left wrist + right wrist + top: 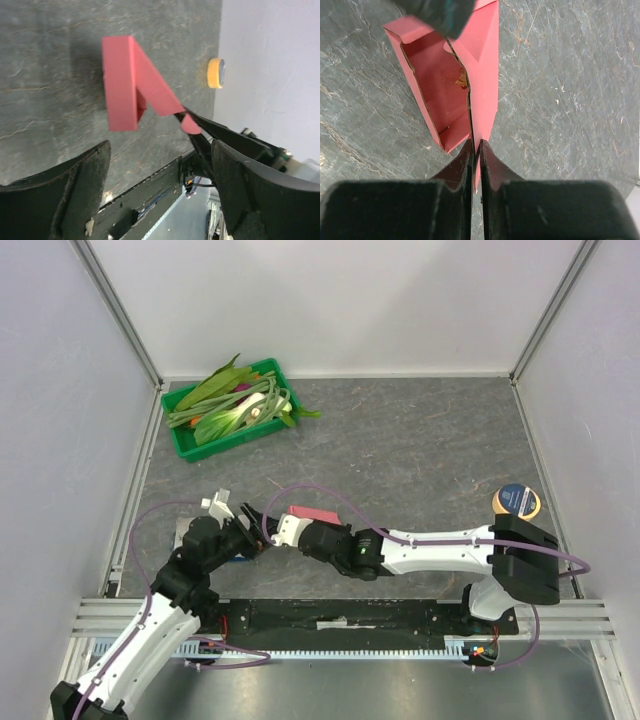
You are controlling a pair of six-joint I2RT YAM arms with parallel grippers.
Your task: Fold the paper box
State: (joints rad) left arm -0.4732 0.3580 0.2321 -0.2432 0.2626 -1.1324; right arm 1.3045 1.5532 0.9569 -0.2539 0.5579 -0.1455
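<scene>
the right claw (475,148) is clenched on a thin flap of the paper box (438,85), its two dark fingers pressed nearly together with the cardboard edge caught between them. from its wrist view the box is half formed: a pink-red open tray with raised walls on one side and a flat panel lying beside it along the pinched edge. the box is held up above the grey counter (420,440), near the front edge and a little left of centre, just ahead of the two wrists.

the left claw (160,155) is released, its fingers spread wide with nothing between them. its wrist view looks across the counter at the box, which stands apart from those fingers. one panel of the box slopes down to a small rounded tab where the right claw's fingertips grip it.

farther out, a green tray (183,450) heaped with green leafy stalks sits at the far left corner of the counter. a round yellow-and-blue disc (517,502) lies near the right edge, well apart from the box.
</scene>
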